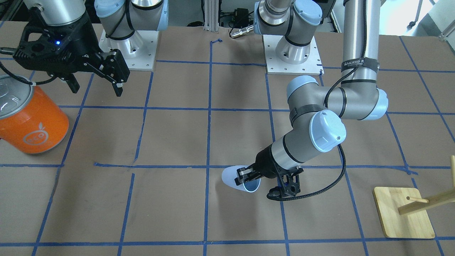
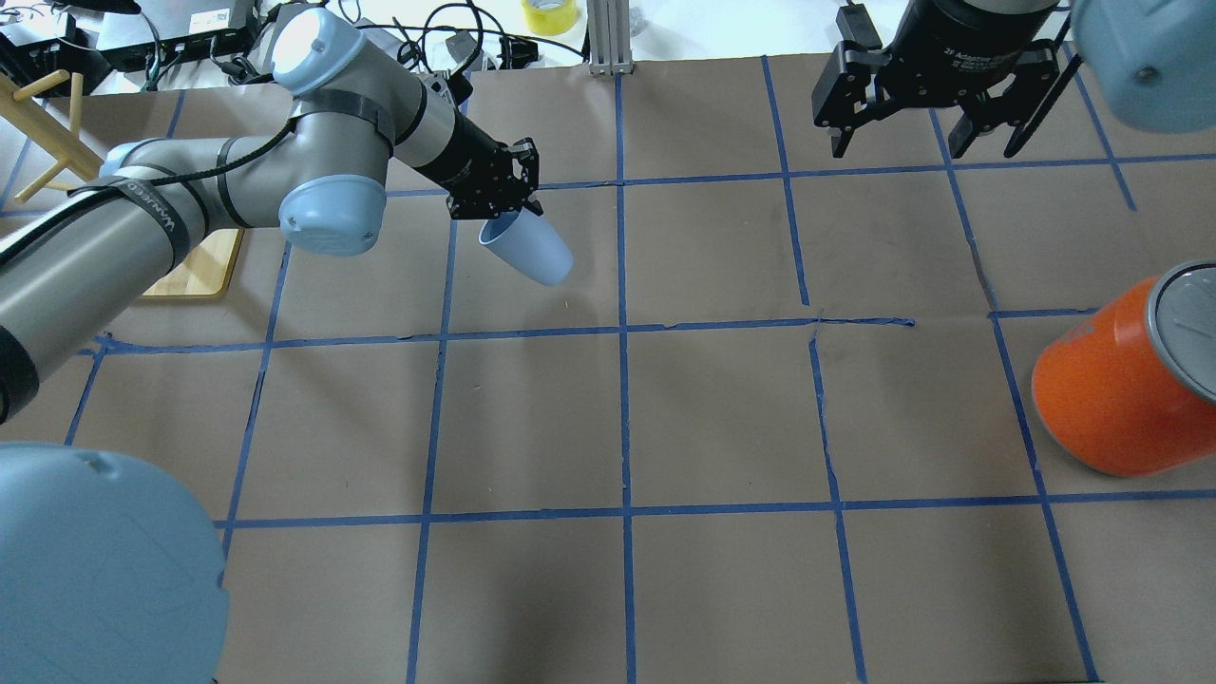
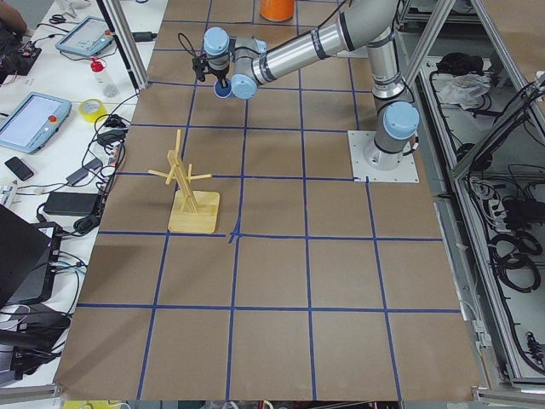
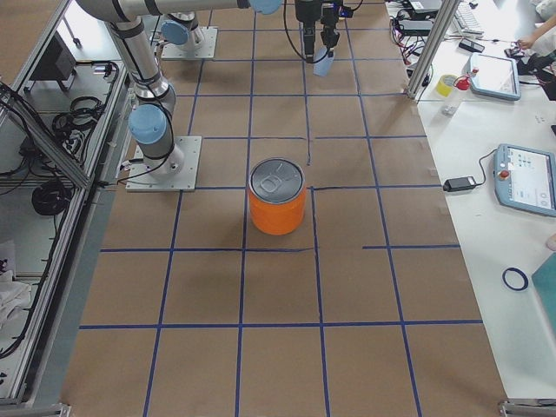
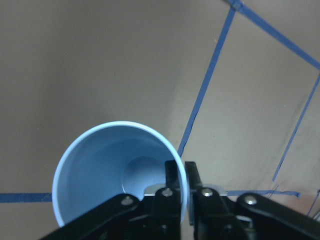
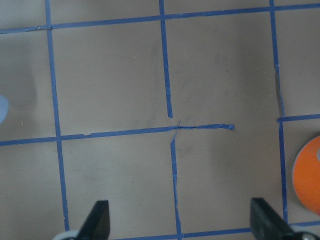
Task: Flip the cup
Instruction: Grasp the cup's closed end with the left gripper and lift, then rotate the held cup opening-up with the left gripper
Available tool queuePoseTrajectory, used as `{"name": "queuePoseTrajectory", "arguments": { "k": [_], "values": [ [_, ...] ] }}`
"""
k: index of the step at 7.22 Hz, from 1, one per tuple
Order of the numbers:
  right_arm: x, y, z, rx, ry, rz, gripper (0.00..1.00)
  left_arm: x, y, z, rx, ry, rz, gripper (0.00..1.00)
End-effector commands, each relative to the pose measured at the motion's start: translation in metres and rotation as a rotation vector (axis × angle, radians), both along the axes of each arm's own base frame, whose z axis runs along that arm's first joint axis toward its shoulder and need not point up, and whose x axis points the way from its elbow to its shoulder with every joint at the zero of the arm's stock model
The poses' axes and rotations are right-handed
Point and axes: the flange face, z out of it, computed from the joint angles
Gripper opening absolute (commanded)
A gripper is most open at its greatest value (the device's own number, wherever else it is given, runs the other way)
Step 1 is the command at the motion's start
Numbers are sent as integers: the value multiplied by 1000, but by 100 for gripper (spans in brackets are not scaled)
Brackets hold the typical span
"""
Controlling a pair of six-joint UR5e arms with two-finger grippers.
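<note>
The table [image 2: 722, 589], brown paper under a blue tape grid [image 2: 625, 418], carries an orange can [image 2: 1111, 399] toward its right end. A wooden stand [image 3: 200, 217] sits near the operators' edge.

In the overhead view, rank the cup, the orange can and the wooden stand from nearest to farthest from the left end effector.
1. cup: gripped at its rim by the left end effector.
2. wooden stand: toward the view's left edge, partly hidden by the left arm.
3. orange can: far across the table at the right edge.
</note>
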Motion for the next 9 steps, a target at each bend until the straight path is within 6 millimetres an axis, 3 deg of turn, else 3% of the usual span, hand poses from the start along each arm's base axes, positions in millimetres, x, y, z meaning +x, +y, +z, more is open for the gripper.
{"name": "queuePoseTrajectory", "arguments": {
  "k": [1, 3, 5, 8, 9],
  "values": [
    [-1, -1, -1, 0, -6, -1, 100, 9, -10, 49, -159, -252, -128, 0],
    [-1, -1, -2, 3, -1, -1, 100, 44, -17, 46, -209, -548, -399, 0],
    [-1, -1, -2, 3, -1, -1, 100, 97, -30, 27, -204, -563, -373, 0],
    [-1, 0, -2, 3, 0, -1, 100, 109, -29, -19, -123, -550, -383, 0],
    [-1, -1, -2, 1, 1, 0, 100, 110, -31, -27, -113, -548, -381, 0]
  ]
}}
